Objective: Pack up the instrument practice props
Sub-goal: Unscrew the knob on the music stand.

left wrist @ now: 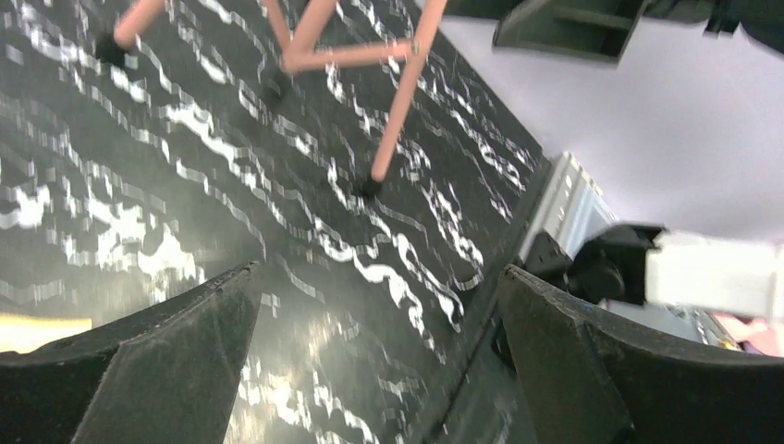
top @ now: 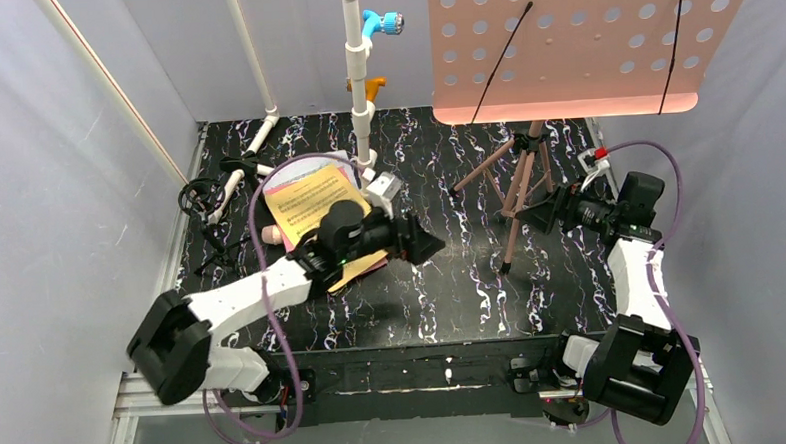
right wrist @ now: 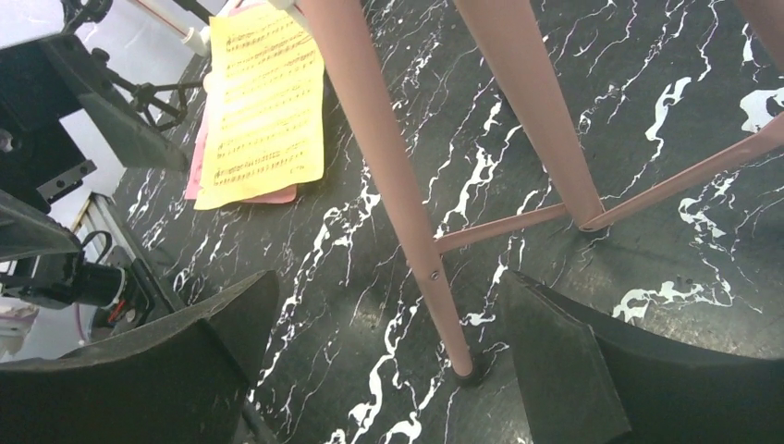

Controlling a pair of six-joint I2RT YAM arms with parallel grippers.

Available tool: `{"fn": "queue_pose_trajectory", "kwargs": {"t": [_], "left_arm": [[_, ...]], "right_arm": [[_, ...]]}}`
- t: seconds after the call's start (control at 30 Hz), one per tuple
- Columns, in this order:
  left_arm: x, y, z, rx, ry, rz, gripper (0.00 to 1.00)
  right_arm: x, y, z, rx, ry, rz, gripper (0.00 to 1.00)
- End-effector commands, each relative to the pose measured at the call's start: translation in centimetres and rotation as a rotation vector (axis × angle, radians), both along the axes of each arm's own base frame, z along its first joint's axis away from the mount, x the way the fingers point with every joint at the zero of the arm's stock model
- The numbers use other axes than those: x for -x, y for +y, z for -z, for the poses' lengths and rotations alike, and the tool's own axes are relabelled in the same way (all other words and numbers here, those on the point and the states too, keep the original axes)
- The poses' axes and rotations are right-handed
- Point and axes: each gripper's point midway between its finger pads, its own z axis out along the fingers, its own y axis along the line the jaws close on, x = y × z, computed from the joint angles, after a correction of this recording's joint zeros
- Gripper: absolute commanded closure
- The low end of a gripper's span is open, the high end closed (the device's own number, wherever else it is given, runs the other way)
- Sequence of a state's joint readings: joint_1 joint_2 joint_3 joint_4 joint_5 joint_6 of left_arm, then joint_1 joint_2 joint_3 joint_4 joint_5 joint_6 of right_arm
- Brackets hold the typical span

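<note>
Pink music stand (top: pixel 564 107) stood upright on its tripod, right rear of the worktop (top: pixel 452 289). Yellow sheet-music page (top: pixel 308 198) lay flat atop a pink page (right wrist: pixel 197 162), left rear, partly under the left arm (top: pixel 262 288). Left jaws gaped, empty, over the worktop. Right jaws gaped, empty, one tripod leg (right wrist: pixel 398 185) just beyond them, untouched.

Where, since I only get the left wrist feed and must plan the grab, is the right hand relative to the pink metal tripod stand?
Observer: The open right hand has one leg of the pink metal tripod stand just beyond its fingers, well above the foot, untouched.
Operator: And the sheet music?
Observer: The yellow paper sheet-music page lies on pink pages, partly under the left arm.
Operator: Stand folded?
Observer: No, its pink hole-punched desk is up.
</note>
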State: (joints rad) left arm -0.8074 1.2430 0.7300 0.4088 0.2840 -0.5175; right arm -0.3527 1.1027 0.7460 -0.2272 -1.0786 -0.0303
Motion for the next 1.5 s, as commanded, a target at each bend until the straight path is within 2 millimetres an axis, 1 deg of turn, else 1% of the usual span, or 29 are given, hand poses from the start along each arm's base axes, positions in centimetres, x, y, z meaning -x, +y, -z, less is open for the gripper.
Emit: {"fn": "queue_pose_trajectory", "kwargs": {"t": [0.0, 0.1, 0.13, 0.23, 0.37, 0.5, 0.53, 0.67, 0.7, 0.77, 0.83, 0.93, 1.07, 1.23, 1.47], "left_arm": [[-4.9, -4.1, -5.8, 0.104, -0.241, -0.063, 0.02], [-7.2, -6.7, -6.2, 0.131, -0.257, -0.076, 0.05], [-8.2, -7.7, -5.4, 0.134, -0.248, -0.085, 0.06], [-10.4, -9.6, -5.5, 0.197, -0.22, -0.129, 0.12], [-12.3, -11.7, -6.9, 0.301, -0.191, -0.174, 0.2], [-13.6, -13.3, -8.5, 0.382, -0.168, -0.201, 0.26], [-13.9, -13.8, -9.3, 0.411, -0.165, -0.198, 0.27], [-14.2, -15.5, -10.7, 0.482, -0.132, -0.181, 0.33], [-14.2, -16.0, -10.7, 0.492, -0.123, -0.176, 0.36], [-14.1, -16.5, -11.2, 0.52, -0.105, -0.165, 0.41], [-13.7, -17.0, -11.8, 0.544, -0.094, -0.15, 0.42], [-13.3, -17.2, -12.5, 0.571, -0.087, -0.14, 0.45], [-12.9, -17.4, -13.1, 0.591, -0.083, -0.13, 0.45], [-13.2, -17.5, -13.3, 0.601, -0.084, -0.144, 0.46], [-13.5, -17.7, -13.3, 0.607, -0.08, -0.158, 0.51]], "right_arm": [[-1.2, 0.1, -0.5, -0.01, -0.114, -0.001, 0.02], [-1.4, 0.2, -0.3, -0.026, -0.151, 0.009, 0.02], [-1.5, 0.2, -0.1, -0.027, -0.154, 0.012, 0.02], [-1.6, 0.2, 0.2, -0.027, -0.157, 0.011, 0.02], [-1.4, 0.4, 0.5, -0.031, -0.156, 0.004, 0.02], [-1.3, 0.4, 1.0, -0.034, -0.152, 0.003, 0.01], [-1.3, 0.5, 1.0, -0.037, -0.15, 0.001, 0.02], [-1.5, 0.4, 1.1, -0.044, -0.139, 0.005, 0.02], [-1.5, 0.5, 1.3, -0.045, -0.133, 0.006, 0.02], [-1.5, 0.4, 1.3, -0.046, -0.128, 0.008, 0.02], [-1.7, 0.3, 1.4, -0.046, -0.122, 0.013, 0.02], [-1.7, 0.3, 1.6, -0.047, -0.113, 0.017, 0.02], [-1.8, 0.2, 1.7, -0.047, -0.109, 0.018, 0.02], [-1.8, 0.2, 1.9, -0.047, -0.1, 0.017, 0.02], [-1.7, 0.3, 1.9, -0.049, -0.099, 0.012, 0.02]]}}
